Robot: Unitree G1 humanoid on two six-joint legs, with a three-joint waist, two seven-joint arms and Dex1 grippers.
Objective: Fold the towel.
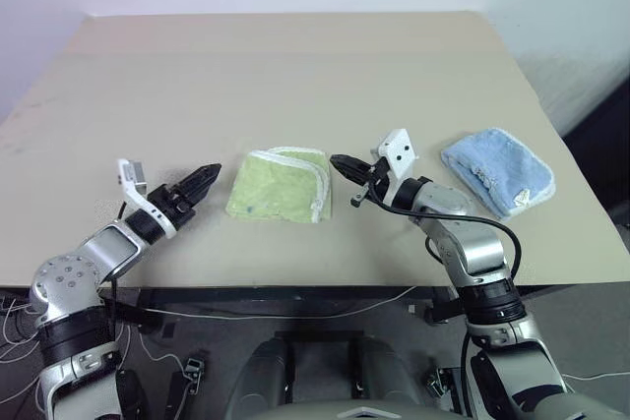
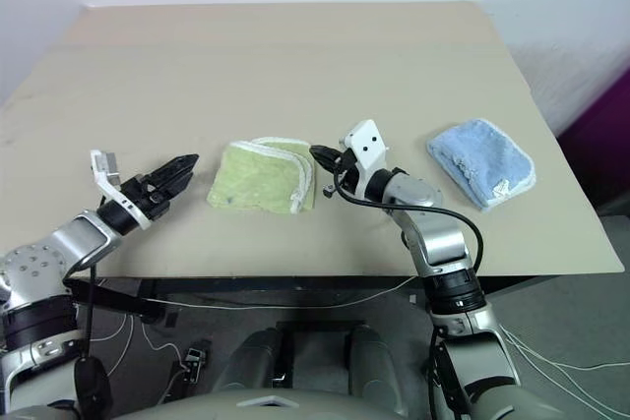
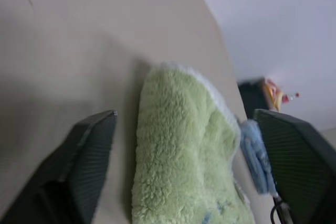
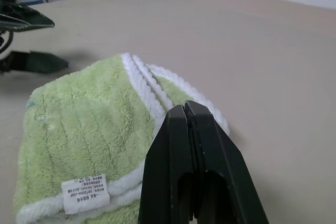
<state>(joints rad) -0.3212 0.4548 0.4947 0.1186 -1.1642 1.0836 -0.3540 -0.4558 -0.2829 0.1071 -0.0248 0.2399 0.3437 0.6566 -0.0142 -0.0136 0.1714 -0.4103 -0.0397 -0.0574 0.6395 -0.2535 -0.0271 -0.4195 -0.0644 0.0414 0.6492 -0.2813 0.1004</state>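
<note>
Now towel [image 1: 281, 186] lies folded mid-table [image 1: 295, 56]; left gripper [image 1: 205, 179] spread, right gripper [image 1: 345, 165] pressed together, empty; you likely reach for the towel.

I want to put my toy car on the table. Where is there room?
The whole far half of the table, behind both towels, is bare. So is the left side, beyond the left end effector. It is crowded in the near half, where the green towel, the right end effector and the blue towel sit close together.
</note>
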